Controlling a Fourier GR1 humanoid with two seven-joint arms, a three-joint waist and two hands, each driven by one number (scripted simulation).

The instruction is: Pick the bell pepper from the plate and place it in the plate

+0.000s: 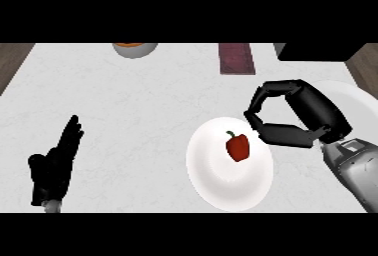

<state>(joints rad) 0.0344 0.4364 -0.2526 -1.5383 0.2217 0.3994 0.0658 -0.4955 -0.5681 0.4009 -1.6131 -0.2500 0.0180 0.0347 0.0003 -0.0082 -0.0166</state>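
A small red bell pepper (238,147) lies on a round white plate (214,185) near the counter's (148,100) front edge. The right hand (310,117), fingers curled and empty, hovers just beside it; the left hand (55,165) rests open.

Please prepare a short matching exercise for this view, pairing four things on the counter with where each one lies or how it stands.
Things:
1. red bell pepper
2. round white plate
3. black right hand
4. black left hand

Places or states:
A. resting open at the view's lower left, fingers up
B. lying on the white plate, green stem towards the far side
C. on the marbled counter, centre right, near the front edge
D. just right of the pepper's plate, fingers curled, holding nothing

Pairs: 1-B, 2-C, 3-D, 4-A
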